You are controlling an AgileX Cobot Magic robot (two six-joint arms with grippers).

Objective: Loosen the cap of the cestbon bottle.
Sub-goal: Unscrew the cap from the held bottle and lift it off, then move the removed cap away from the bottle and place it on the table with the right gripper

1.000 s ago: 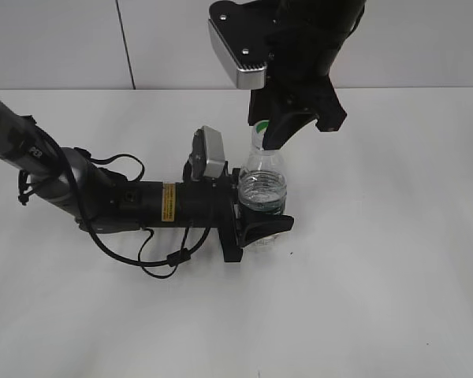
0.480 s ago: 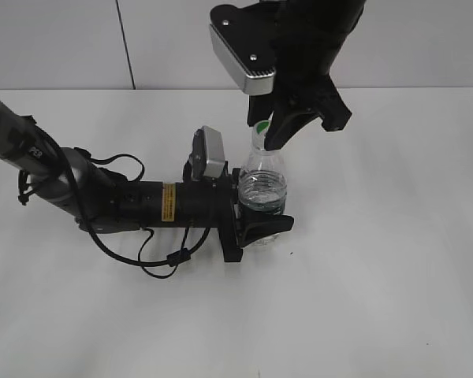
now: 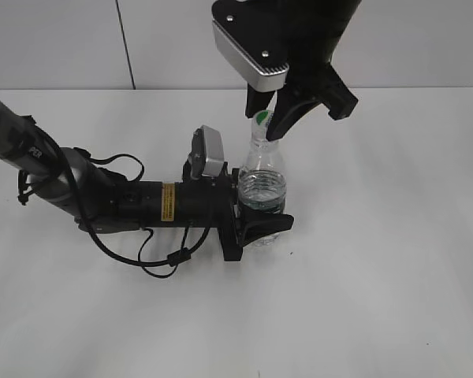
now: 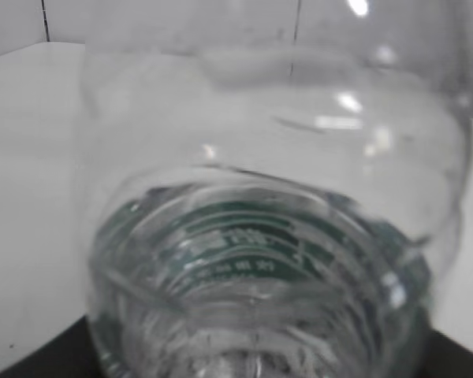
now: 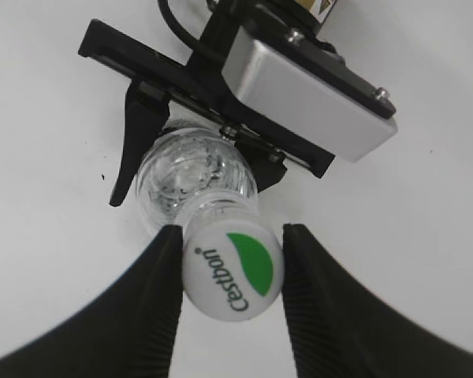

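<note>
The cestbon bottle (image 3: 262,185), clear with a green label band, stands upright on the white table. My left gripper (image 3: 260,224) lies low along the table and is shut on the bottle's lower body. The bottle fills the left wrist view (image 4: 260,236), where my jaws show only as dark corners. The cap (image 3: 262,120) is white with a green patch and sits on the neck. My right gripper (image 3: 266,118) comes down from above. In the right wrist view its two black fingers (image 5: 232,236) press both sides of the cap (image 5: 232,272).
The left arm with its cable loop (image 3: 142,236) stretches across the table's left side. The left wrist camera housing (image 5: 307,90) sits just left of the bottle. A grey wall (image 3: 426,39) stands behind the white table (image 3: 378,260).
My right gripper has turned about the bottle's axis, staying at the cap. More of the cap's top now shows in the exterior view. The left arm and bottle have not moved.
</note>
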